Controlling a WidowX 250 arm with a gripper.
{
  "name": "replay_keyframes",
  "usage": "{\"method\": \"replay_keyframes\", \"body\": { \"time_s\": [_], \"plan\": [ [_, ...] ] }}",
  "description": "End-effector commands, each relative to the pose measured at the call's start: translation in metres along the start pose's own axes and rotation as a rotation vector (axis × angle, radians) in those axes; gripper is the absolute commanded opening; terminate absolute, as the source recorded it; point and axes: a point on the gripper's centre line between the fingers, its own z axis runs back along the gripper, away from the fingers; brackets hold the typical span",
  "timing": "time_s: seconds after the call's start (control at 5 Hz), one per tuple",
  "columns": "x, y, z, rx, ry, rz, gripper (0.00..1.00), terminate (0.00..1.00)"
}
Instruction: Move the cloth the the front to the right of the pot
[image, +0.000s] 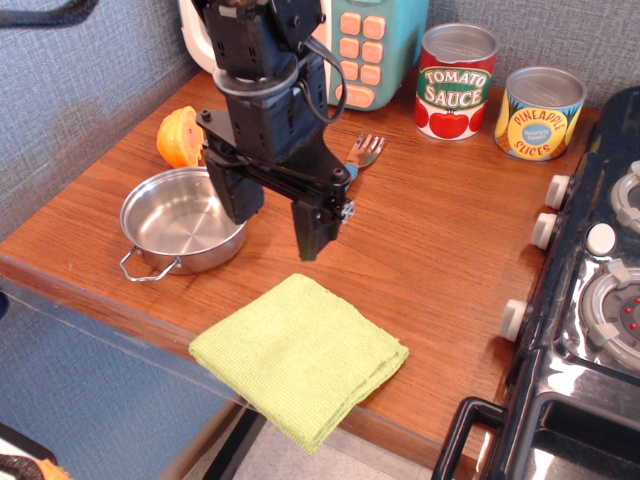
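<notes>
One cloth (298, 358) beside one pot (184, 217); two cans behind; gripper (277, 220) apparently spread, empty.

Tomato sauce can (456, 80) and pineapple slices can (539, 112) at back of wooden counter (450, 230); orange half (177, 136), fork (364, 153), teal toy keypad (365, 45), possibly a phone; black stove (590, 300) right.
</notes>
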Motion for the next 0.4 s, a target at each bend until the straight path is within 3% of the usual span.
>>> {"method": "replay_keyframes", "body": {
  "time_s": [0.0,0.2],
  "plan": [
    [0.0083,0.0143,0.0070,0.037,-0.040,-0.008,1.00,0.00],
    [0.0083,0.0143,0.0070,0.037,-0.040,-0.008,1.00,1.00]
  ]
}}
